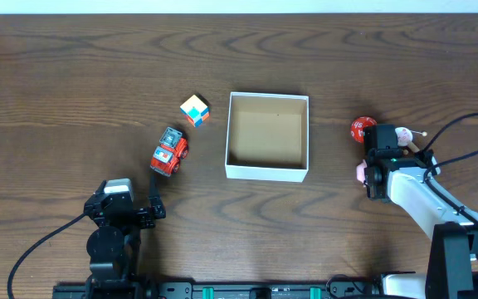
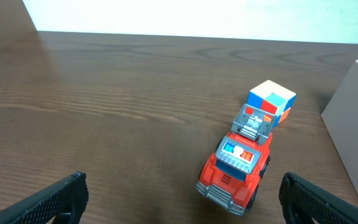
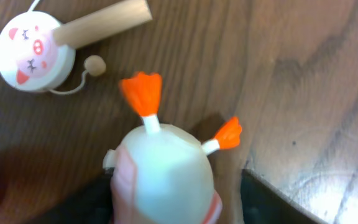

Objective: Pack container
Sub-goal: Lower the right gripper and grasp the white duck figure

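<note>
**Op:** Entry check. Where is the container, and is anything in it?

**Note:** Your container (image 1: pixel 267 173) sits upright in the middle of the table (image 1: pixel 73 83), between the two arms. Its tan floor is bare. Nothing is packed yet, so judge the task at its start.

**Op:** Right side?

**Note:** Your right gripper (image 3: pixel 179 199) is down over the white toy (image 3: pixel 166 168), one jaw on each side of its rounded body, with its orange feet pointing away from the wrist. That line was likely chosen so the pads meet the broad, smooth part and not the thin legs. A sliver of wood shows between the toy and one jaw, so I cannot tell whether the pads bite. The pig drum (image 3: pixel 35 51) and red ball (image 1: pixel 360 129) lie near, apart from the jaws.

**Op:** Left side?

**Note:** Your left gripper (image 2: pixel 184 186) is raised with its jaws spread wide, holding nothing. It faces the red truck (image 2: pixel 236 171), and the colour cube (image 2: pixel 271 99) sits just behind that. Standing off there leaves the box's left wall free.

**Op:** Risk?

**Note:** A round body may squirt out. Lift slowly and clear the thin white wall.
</note>
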